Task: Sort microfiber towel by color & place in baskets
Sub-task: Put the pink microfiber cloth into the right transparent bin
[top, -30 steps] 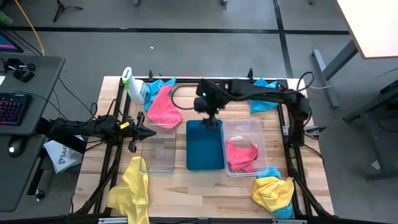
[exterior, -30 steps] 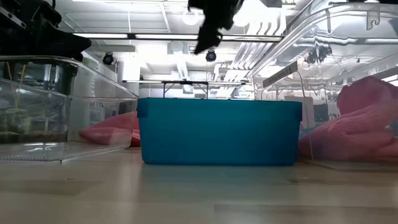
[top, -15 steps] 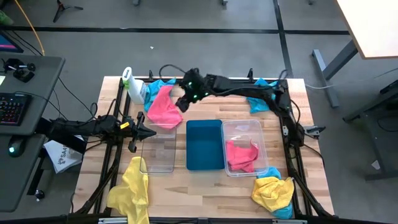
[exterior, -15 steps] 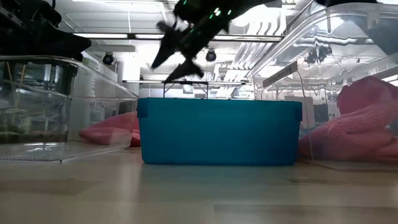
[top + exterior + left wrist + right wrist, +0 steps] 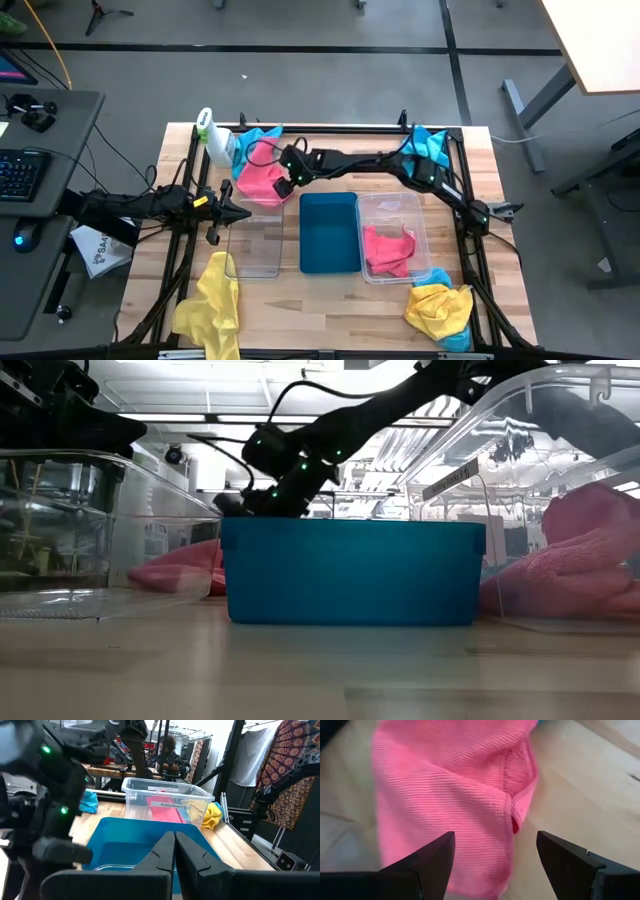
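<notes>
A pink towel [image 5: 260, 178] lies flat on the table at the far left, partly over a cyan-blue towel [image 5: 258, 134]. My right gripper [image 5: 281, 181] [image 5: 495, 840] is open and low over the pink towel [image 5: 445, 785]. Its fingers stand on either side of a folded edge [image 5: 512, 810]; I cannot tell whether they touch it. The teal basket [image 5: 329, 232] stands between two clear baskets [image 5: 251, 246] [image 5: 392, 208], and the right one holds a pink towel [image 5: 388, 248]. My left gripper [image 5: 236, 212] [image 5: 174, 844] is shut and waits at the left clear basket's far end.
A white spray bottle [image 5: 211, 137] stands at the far left corner. A yellow towel [image 5: 210, 305] hangs over the near left edge. A yellow and blue pile [image 5: 440, 308] lies at the near right, and a blue towel [image 5: 424, 150] at the far right. Black rails frame the table.
My right gripper has swung from above the teal basket's far end toward the table's left and come down to the pink towel, tipping from pointing down to a low slant. No towel or basket has moved.
</notes>
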`<action>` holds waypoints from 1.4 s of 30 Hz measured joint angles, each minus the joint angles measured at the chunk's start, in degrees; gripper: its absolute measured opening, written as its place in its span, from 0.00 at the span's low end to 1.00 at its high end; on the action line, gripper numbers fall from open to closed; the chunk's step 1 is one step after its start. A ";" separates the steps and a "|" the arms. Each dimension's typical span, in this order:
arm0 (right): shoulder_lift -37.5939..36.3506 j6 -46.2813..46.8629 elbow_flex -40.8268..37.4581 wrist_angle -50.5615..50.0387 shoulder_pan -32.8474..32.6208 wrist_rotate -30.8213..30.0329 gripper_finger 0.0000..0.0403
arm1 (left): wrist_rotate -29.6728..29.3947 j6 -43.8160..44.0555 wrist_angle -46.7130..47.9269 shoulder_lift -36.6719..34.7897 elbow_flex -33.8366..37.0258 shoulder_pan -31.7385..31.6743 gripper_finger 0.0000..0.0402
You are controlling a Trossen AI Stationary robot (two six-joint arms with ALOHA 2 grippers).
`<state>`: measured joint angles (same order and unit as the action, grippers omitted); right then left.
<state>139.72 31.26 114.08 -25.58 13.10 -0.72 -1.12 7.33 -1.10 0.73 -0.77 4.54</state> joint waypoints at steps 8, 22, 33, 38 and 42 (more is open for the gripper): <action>2.12 0.88 0.09 0.26 -1.67 -2.72 0.55 | 0.02 0.00 0.01 0.00 0.00 0.00 0.00; -6.36 -16.15 19.95 -13.61 0.96 -2.59 0.01 | 0.02 0.00 0.02 0.00 0.02 0.01 0.00; -34.23 -27.33 9.27 -20.94 3.22 -4.80 0.00 | 0.02 0.00 -0.01 0.00 0.02 0.00 0.00; -47.50 -28.57 6.52 -27.54 -0.50 -4.25 0.00 | 0.02 0.00 0.02 0.00 0.02 0.00 0.00; -56.78 -28.04 4.98 -32.02 -5.05 -4.67 0.00 | 0.01 0.00 0.01 0.00 0.02 0.00 0.00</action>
<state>82.93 3.22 119.07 -57.59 8.05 -5.39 -1.11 7.33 -1.09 0.73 -0.75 4.54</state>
